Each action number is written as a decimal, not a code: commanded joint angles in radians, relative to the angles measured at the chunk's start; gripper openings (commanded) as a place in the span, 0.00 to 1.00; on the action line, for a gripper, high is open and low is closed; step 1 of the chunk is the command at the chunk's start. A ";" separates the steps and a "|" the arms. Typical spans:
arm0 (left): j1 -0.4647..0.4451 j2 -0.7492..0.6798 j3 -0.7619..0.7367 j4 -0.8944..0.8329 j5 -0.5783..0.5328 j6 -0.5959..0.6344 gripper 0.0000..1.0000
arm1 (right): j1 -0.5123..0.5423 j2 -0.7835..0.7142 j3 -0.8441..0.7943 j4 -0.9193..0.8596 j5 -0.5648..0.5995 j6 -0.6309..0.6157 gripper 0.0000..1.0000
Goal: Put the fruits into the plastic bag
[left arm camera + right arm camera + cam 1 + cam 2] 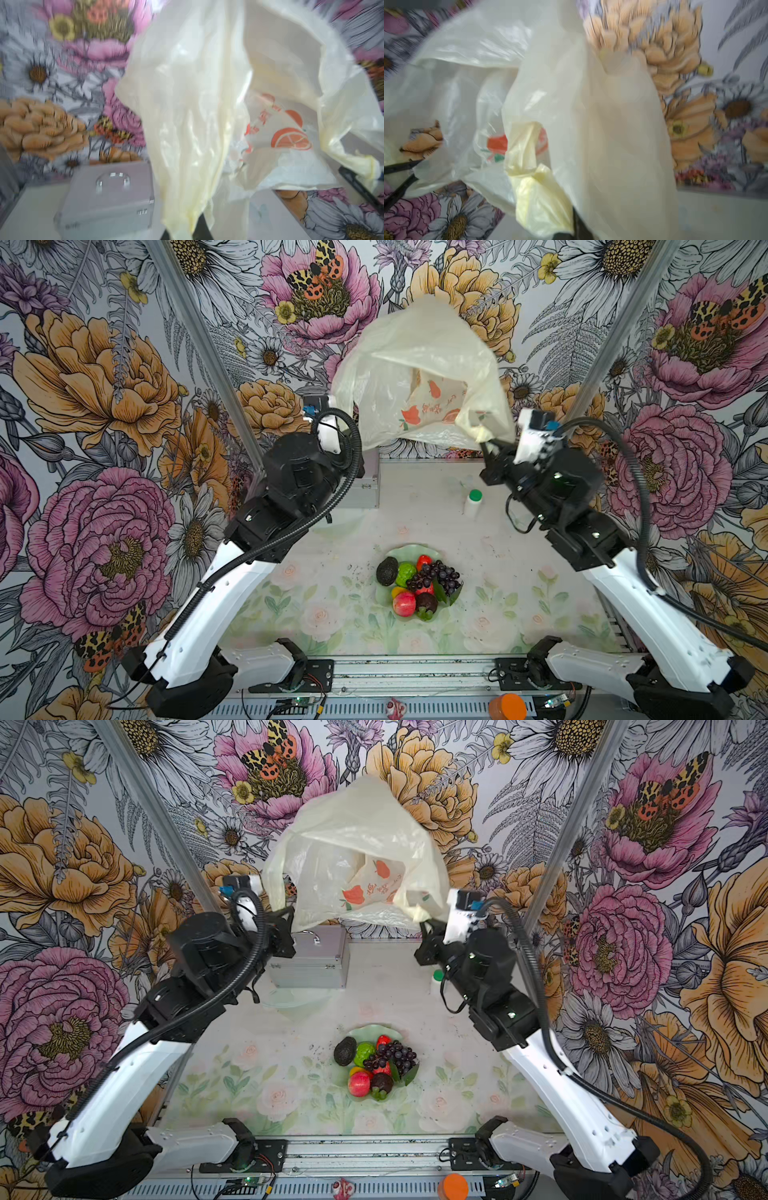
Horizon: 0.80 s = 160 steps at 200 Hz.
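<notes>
Both top views: plastic bag (419,377) is in the air, upper centre of frame, stretched between the two arms and billowing above them. Left fingers (286,916) are pinched closed on its left edge. Right fingers (487,445) are pinched closed on a bunched handle at its lower right corner.

Fruits sit in the wavy green dish (409,549) on the table (332,572), lower centre, well apart from the bag: avocado (387,571), lime-green ball (406,573), grape bunch (436,576), strawberry (424,561), apple (404,604), mangosteen (427,603).

Silver case (309,965) is below the bag's left side. White bottle (473,506) with a green cap stands by the right arm.

Left wrist: blurred. The bag fills centre and right; a gathered strip runs down into the closed fingers at bottom centre. The case is lower left.

Right wrist: blurred. The bag fills most of the frame, with a yellowish wad of handle clamped at bottom centre.
</notes>
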 commanded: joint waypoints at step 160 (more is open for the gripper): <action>0.213 0.287 0.227 -0.433 0.333 -0.292 0.00 | -0.070 0.173 0.139 -0.015 0.033 0.107 0.00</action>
